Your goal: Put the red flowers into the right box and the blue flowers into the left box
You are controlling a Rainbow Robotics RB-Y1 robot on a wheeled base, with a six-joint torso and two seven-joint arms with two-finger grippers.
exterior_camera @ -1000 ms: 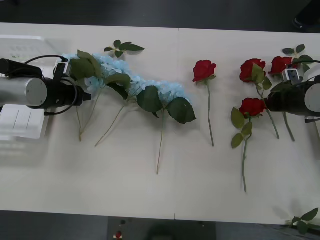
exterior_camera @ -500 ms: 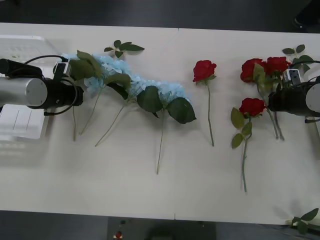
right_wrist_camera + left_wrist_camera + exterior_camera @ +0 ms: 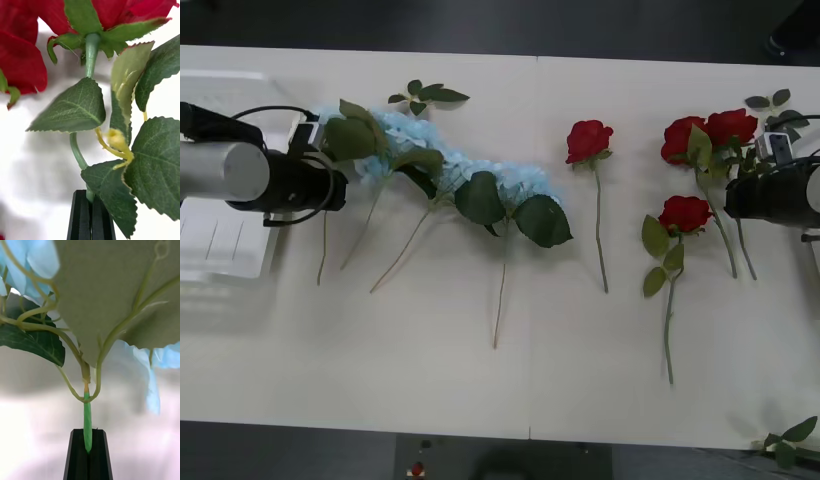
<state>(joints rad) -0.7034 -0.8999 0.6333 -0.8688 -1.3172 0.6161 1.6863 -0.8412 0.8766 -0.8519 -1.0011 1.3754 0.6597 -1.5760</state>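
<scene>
White surface [image 3: 430, 400] carries the left box [image 3: 220, 240] at its left end, blue flowers [image 3: 480, 185], red flowers [image 3: 588, 140] and loose leaf sprigs [image 3: 425, 96].

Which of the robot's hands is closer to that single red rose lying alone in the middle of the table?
The right hand; it is off to that rose's right. The left hand is farther away, beyond the blue flowers.
</scene>
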